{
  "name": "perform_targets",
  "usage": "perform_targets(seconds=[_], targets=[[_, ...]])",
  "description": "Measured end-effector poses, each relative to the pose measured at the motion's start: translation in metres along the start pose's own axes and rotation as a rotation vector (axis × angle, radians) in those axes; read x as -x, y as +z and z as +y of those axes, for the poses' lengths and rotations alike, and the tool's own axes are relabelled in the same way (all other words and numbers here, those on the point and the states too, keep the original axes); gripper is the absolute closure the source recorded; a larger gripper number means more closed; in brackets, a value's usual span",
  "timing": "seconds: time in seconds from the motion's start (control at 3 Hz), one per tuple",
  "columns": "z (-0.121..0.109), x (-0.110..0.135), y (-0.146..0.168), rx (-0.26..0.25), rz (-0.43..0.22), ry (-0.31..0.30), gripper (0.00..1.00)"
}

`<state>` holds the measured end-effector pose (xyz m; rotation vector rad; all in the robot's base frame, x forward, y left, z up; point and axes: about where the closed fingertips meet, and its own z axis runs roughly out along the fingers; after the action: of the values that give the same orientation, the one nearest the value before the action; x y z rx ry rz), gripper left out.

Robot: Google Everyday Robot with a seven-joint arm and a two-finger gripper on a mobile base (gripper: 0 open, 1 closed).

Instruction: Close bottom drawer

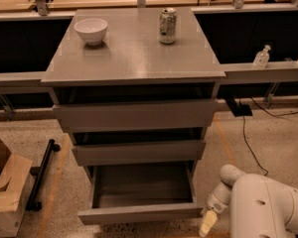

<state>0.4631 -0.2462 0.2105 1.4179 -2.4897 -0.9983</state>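
The bottom drawer (pixel 139 213) is the lowest of three grey wood-grain drawers in the cabinet. It is pulled far out, and its shallow box looks empty. My gripper (pixel 207 224) hangs at the lower right, just off the right end of the drawer's flat front and apart from it. Only one pale fingertip (pixel 206 225) shows below the white wrist. The white arm (pixel 268 207) fills the bottom right corner.
The middle drawer (pixel 138 151) and top drawer (pixel 135 114) stand slightly out. A white bowl (pixel 91 30) and a can (pixel 167 26) sit on the cabinet top (pixel 134 58). A cardboard box (pixel 5 192) and a black bar (pixel 42 172) lie at the left. Cables (pixel 248 143) run on the floor at the right.
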Motion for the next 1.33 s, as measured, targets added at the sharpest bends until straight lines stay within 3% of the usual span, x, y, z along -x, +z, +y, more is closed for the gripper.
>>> perform_targets(seconds=[0.33,0.67,1.0,1.33], targets=[[0.0,0.0,0.0,0.0,0.0,0.0,0.0],[-0.006,0.006,0.001,-0.061,-0.012,-0.036,0.16],[-0.019,0.029,0.011,-0.146,-0.085,-0.146,0.41],[-0.046,0.071,-0.009,-0.242,-0.164,-0.256,0.63]])
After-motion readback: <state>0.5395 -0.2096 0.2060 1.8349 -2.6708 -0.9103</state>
